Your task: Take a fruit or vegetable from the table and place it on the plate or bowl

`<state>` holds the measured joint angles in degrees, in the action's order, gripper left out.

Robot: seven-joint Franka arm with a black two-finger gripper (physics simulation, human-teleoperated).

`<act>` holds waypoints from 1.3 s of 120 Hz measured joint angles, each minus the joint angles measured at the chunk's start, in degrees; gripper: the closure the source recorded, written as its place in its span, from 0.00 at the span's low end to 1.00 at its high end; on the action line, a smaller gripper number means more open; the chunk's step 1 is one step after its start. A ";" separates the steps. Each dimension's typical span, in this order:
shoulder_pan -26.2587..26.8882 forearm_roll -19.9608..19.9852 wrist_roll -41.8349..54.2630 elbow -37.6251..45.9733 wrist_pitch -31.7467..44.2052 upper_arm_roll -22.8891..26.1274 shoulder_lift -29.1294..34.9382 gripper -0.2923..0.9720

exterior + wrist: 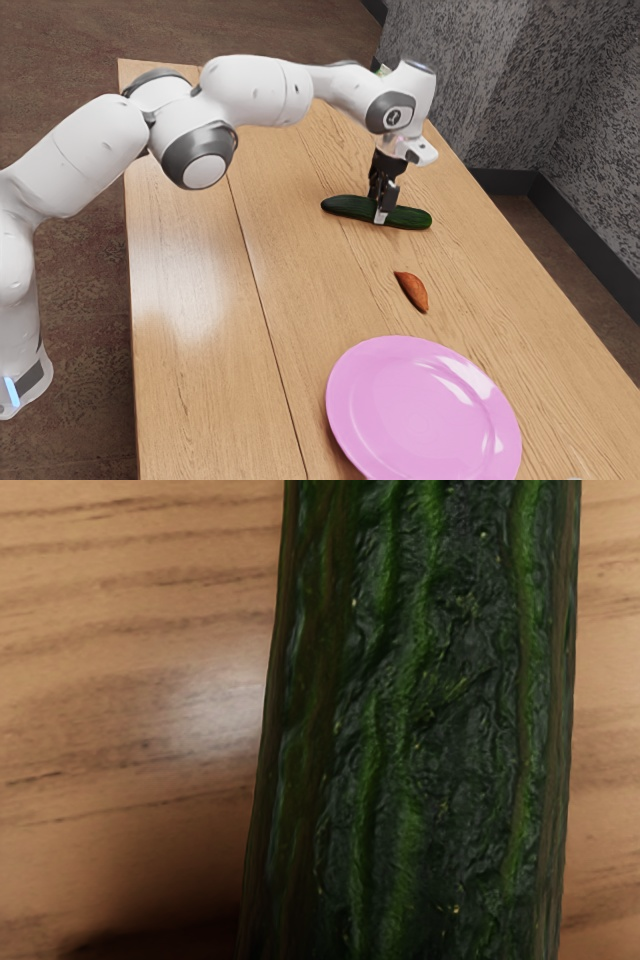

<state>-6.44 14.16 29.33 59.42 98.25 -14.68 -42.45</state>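
Observation:
A long dark green cucumber [345, 206] lies on the wooden table [200, 330], toward its far side. My gripper [383, 208] stands down over the cucumber's middle, one finger on its near side and one on its far side, shut on it. The cucumber [420, 730] rests on the wood right under my hand in the wrist view. A small orange-red vegetable [412, 290] lies on the table between the cucumber and a pink plate [440, 440], which sits at the near edge.
A grey speckled wall [500, 80] rises just beyond the table's far right side. Bare wood stretches along the exterior view's left half of the table. The arm reaches in from the upper left.

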 joint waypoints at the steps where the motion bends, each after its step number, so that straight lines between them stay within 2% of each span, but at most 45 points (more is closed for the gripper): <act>1: 0.00 0.00 -0.01 0.00 0.00 0.00 -0.03 0.24; 13: 0.02 -0.01 -0.08 0.02 0.04 0.60 -0.49 0.24; 24: 0.01 0.07 -0.15 0.00 0.07 0.71 -0.75 0.13; 33: 0.01 0.14 -0.07 0.00 0.06 0.67 -0.70 0.14; 58: 0.02 -0.25 0.29 -0.31 0.01 0.72 -0.19 0.47; 70: 0.02 -0.38 0.47 -0.33 0.05 0.78 -0.15 0.59; 103: 0.02 -0.57 1.00 -1.17 0.06 0.49 0.34 0.60; 127: 0.26 -0.68 1.30 -2.15 -0.43 0.75 3.01 0.61; 156: 3.61 -0.74 1.57 -2.18 -1.00 3.15 6.27 0.61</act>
<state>-2.82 13.42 30.90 57.24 97.25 -11.53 -36.18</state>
